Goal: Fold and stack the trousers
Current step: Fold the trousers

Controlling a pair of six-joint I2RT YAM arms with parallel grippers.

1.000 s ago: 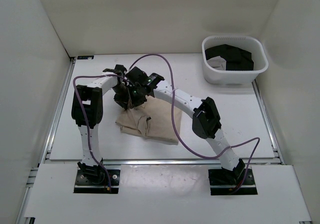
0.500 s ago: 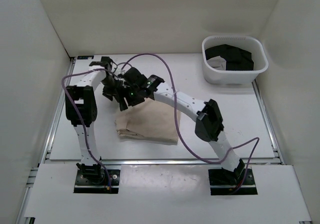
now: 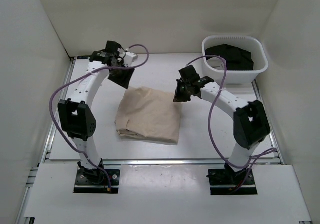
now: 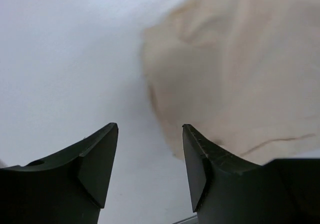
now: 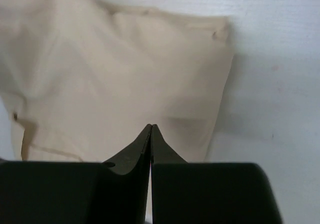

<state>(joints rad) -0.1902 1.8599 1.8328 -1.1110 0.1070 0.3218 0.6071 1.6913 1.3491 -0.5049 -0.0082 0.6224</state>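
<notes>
Seen from the top, the trousers lie in the middle of the table. They are folded into a rough square. The legs and the cuffs are tucked inside the fold, so they do not show.

From up there both grippers are small and dark, and it is hard to tell how their fingers stand. The wrist cameras show it better.

The left gripper is above the table at the upper left corner of the trousers. In the left wrist view its two fingers stand well apart. Only white table and a bit of cloth edge show between them, and they hold nothing. That picture is blurry. The trousers fill its upper right part and are cut off at the frame edge.

The right gripper is near the upper right corner of the trousers. In the right wrist view its fingers are pressed together, tip to tip, with no cloth between them. The cloth below looks smooth, with soft wrinkles. A tiny dark spot sits near one corner, too small to say what it is. The left side of the trousers runs out of that picture.

Only the top view shows the white basket at the upper right. Black clothes lie inside, partly hidden by its rim.
</notes>
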